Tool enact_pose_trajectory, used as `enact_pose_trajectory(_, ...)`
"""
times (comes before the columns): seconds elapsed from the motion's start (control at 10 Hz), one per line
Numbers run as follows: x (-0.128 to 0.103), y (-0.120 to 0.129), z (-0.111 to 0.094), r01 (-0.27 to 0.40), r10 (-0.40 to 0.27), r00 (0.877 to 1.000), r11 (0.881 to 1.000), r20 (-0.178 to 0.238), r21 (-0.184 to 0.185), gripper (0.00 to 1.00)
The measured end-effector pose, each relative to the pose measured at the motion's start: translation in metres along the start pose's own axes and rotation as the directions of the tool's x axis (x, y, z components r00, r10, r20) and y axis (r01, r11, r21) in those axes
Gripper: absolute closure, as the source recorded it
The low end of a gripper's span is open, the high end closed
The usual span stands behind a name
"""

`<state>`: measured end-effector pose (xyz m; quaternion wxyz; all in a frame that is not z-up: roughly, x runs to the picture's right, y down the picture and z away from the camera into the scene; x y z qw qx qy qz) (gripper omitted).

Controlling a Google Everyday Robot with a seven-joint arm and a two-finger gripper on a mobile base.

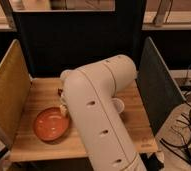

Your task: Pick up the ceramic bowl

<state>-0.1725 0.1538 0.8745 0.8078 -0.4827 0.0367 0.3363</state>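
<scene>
The ceramic bowl (50, 125), shallow, round and glossy orange-red, sits on the wooden table (39, 145) at the front left. My large white arm (101, 105) reaches over the middle of the table and hides most of the gripper. Only a pale tip of the gripper (64, 109) shows, at the bowl's right rim, just above it. I cannot tell whether it touches the bowl. A small dark-red object (60, 92) peeks out behind the arm, beyond the bowl.
A yellow panel (8, 92) walls the table's left side, a dark grey panel (159, 85) the right, and a dark wall (74, 45) stands behind. A pale round object (118, 106) shows by the arm's right side. Cables (184, 135) lie on the floor at right.
</scene>
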Motion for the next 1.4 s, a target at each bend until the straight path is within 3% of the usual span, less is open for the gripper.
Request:
enact_pose_trajectory(0.2,0.002,-0.001,0.0,-0.018,0.018,1.0,1.0,0.009,-0.012,1.0)
enact_pose_trajectory(0.5,0.011,-0.011,-0.025,-0.111,0.116,0.991,0.992,0.065,-0.064,1.0)
enact_pose_trajectory(0.8,0.028,-0.033,-0.073,-0.215,0.226,0.964,0.973,0.138,-0.087,1.0)
enact_pose_trajectory(1.2,0.051,-0.064,-0.147,-0.302,0.301,0.916,0.953,0.266,-0.038,1.0)
enact_pose_trajectory(1.3,0.056,-0.069,-0.159,-0.315,0.31,0.906,0.949,0.287,-0.03,1.0)
enact_pose_trajectory(1.4,0.056,-0.069,-0.159,-0.315,0.31,0.906,0.949,0.289,-0.029,1.0)
